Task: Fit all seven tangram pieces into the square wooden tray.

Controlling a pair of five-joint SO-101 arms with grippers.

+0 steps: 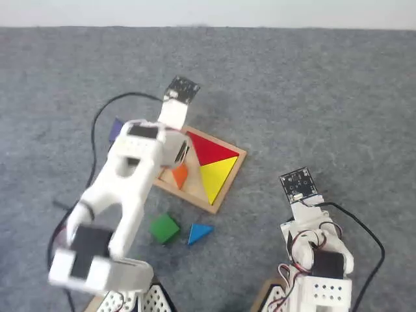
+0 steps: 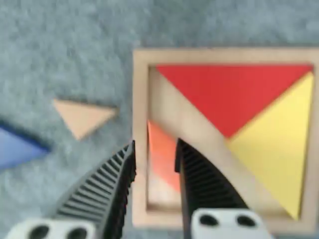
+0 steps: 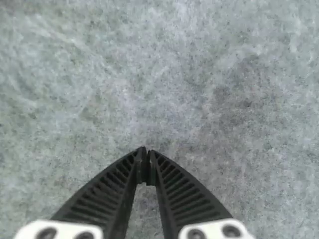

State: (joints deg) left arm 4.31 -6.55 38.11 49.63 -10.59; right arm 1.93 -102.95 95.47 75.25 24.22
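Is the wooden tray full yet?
Not full: the red triangle, yellow triangle and orange piece lie in the wooden tray, with bare wood between them.

Lab bench, grey felt cover (image 1: 338,91)

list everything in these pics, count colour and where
carpet: 1, grey, under everything
wooden tray: 1, light wood, on carpet
red triangle: 1, red, in tray
yellow triangle: 1, yellow, in tray
orange piece: 1, orange, in tray
green square: 1, green, on carpet
blue triangle: 1, blue, beside green square
tan triangle: 1, tan, on carpet outside tray
dark blue piece: 1, dark blue, on carpet
left pincer: 1, black, open over tray wall
right pincer: 1, black, shut over carpet
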